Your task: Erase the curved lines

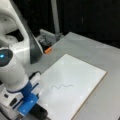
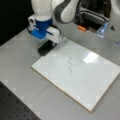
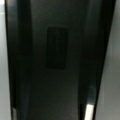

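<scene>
In a front view I see my claw (image 2: pixel 46 47) at the left, low over the white board's (image 2: pixel 82 77) near-left corner, over a dark block (image 2: pixel 45 48); how its jaws stand I cannot tell. Rightward, the curve lines (image 2: pixel 70 65) sit unerased mid-board, apart from the block. The board lies on the grey counter (image 2: pixel 20 75). The wrist view shows only the dark block (image 3: pixel 58 62).
</scene>
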Available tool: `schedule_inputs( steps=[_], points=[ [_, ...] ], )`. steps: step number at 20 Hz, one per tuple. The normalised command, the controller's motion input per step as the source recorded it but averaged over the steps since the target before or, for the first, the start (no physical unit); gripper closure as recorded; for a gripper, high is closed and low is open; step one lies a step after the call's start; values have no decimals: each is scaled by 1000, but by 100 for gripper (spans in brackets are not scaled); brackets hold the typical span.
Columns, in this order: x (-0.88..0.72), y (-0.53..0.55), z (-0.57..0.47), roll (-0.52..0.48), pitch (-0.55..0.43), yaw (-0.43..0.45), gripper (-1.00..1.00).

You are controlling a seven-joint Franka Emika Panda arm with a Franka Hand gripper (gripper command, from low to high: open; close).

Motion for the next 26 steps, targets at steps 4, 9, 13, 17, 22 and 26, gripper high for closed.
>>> schedule_inputs(
  steps=[4, 9, 13, 17, 22, 26],
  points=[
    [154, -28, -90, 86, -32, -43, -100],
    [164, -58, -96, 91, -71, -72, -100],
    [146, -98, -70, 100, -67, -68, -100],
    [130, -130, -24, 108, -52, -34, -100],
    [119, -148, -3, 122, -41, -14, -100],
    [77, -170, 44, 121, -20, -24, -100]
  ],
)
